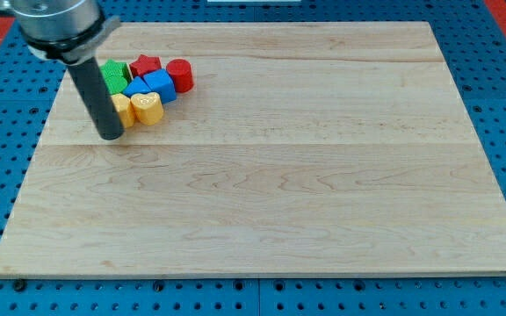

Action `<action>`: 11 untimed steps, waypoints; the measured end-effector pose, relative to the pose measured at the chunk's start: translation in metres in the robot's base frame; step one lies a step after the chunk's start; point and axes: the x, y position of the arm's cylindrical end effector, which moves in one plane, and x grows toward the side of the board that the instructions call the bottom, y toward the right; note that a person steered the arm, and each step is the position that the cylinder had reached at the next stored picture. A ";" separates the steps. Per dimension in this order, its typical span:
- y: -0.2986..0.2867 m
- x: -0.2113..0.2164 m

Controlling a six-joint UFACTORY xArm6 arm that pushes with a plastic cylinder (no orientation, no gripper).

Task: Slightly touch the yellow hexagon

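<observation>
The blocks sit bunched near the board's top left. The yellow hexagon (123, 110) is partly hidden behind my rod. To its right lies a yellow heart (148, 108). My tip (111, 135) rests on the board at the hexagon's lower left edge, touching it or nearly so. Above them are a blue block (160, 85), another blue block (137, 88), a green block (115, 75), a red star (146, 66) and a red cylinder (180, 75).
The wooden board (271, 193) lies on a blue perforated table. The arm's grey housing (55, 22) hangs over the board's top left corner.
</observation>
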 end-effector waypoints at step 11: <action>-0.025 -0.012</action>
